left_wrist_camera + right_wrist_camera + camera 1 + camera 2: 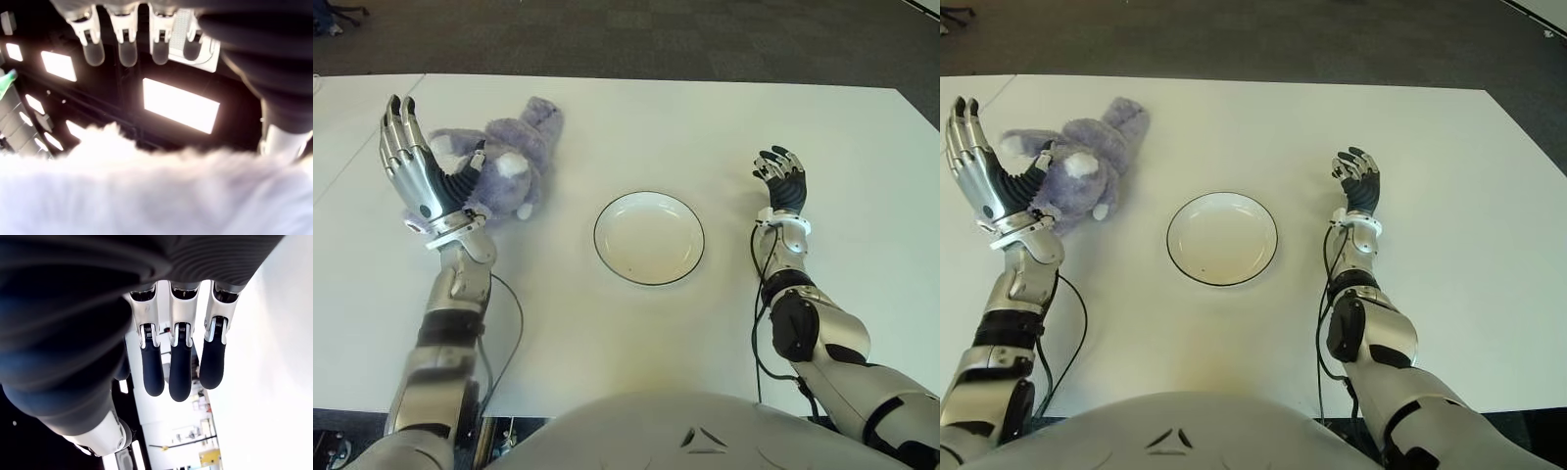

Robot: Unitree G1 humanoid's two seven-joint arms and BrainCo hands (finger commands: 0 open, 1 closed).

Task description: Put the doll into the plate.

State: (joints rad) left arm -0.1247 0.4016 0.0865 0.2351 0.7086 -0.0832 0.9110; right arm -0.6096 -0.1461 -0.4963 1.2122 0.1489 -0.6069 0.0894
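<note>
The left hand [416, 166], fingers [399, 122] released, should close around the doll [504, 157] lying at ten o'clock from the plate [649, 238], while the right hand [781, 181] idles at three o'clock with fingers loosely curled and holding nothing.

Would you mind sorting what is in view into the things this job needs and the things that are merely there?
Part of the job:
- doll, lying on the table, left of the plate
- plate, holding nothing
- left hand, fingers extended, against the doll

Just there:
- right hand, right of the plate, holding nothing
- table
- cables along the arms
</note>
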